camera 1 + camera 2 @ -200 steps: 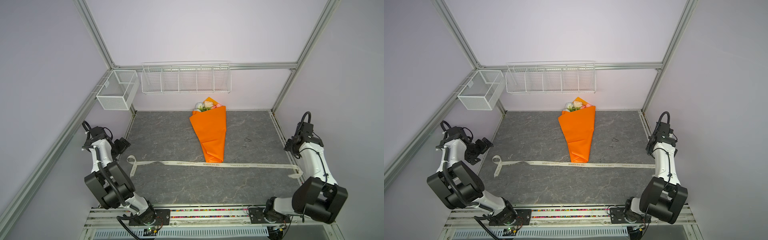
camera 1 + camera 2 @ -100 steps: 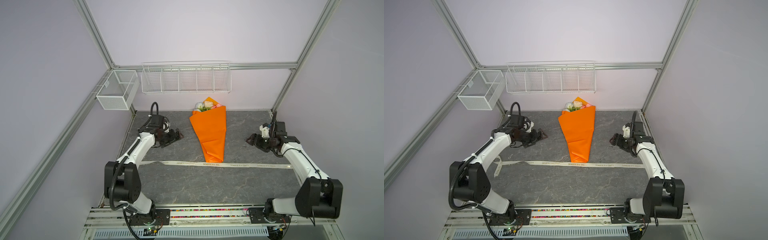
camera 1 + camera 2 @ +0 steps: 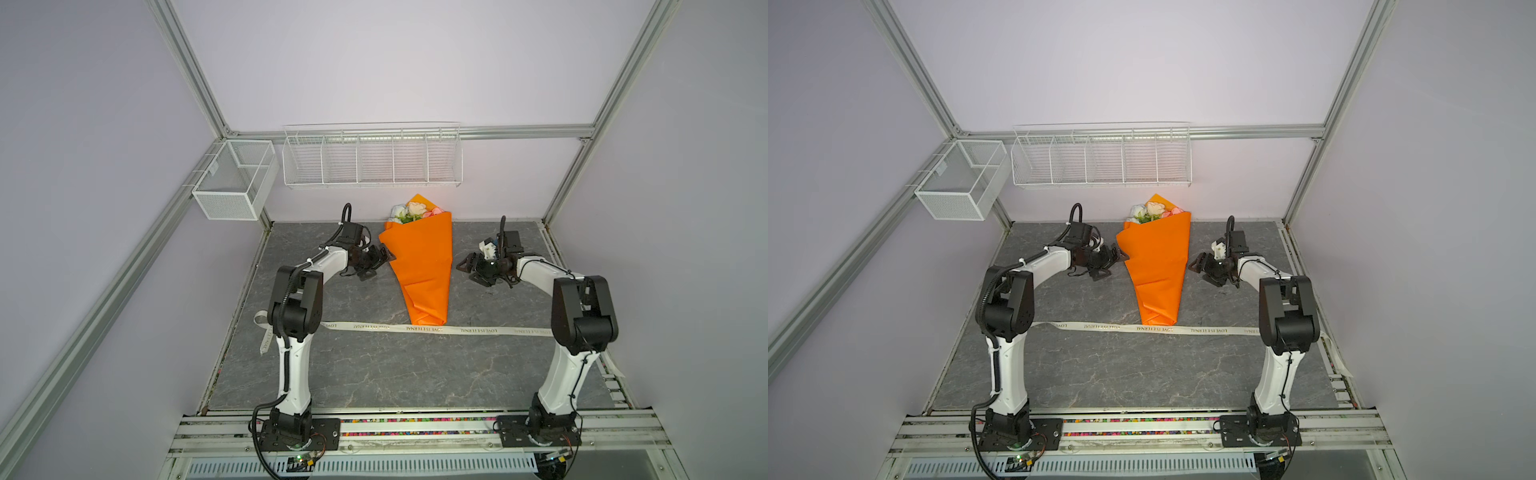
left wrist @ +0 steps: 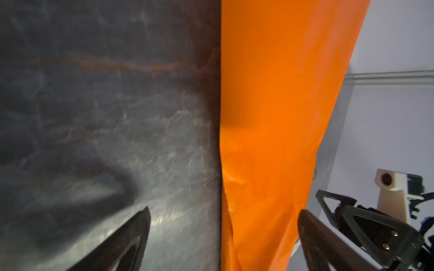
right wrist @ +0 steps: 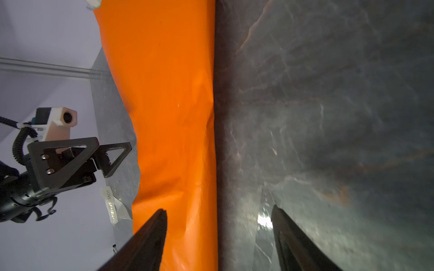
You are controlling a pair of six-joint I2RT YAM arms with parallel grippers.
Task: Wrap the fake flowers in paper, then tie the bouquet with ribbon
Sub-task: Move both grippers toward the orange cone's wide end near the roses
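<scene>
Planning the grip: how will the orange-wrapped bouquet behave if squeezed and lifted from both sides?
Likely crushable: the bouquet has a creased wrap, so it should buckle under a squeeze. Probably light: paper and fake blooms. The smooth, glossy sheet may slip, and the narrow end could droop.

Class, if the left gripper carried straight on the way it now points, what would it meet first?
Probably the bouquet: its orange side lies just ahead of the open left gripper.

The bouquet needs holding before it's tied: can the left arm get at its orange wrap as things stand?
Probably yes. The left gripper stands open at the left edge of the bouquet, nothing between them; the ribbon lies nearer the front, out of the way.
</scene>
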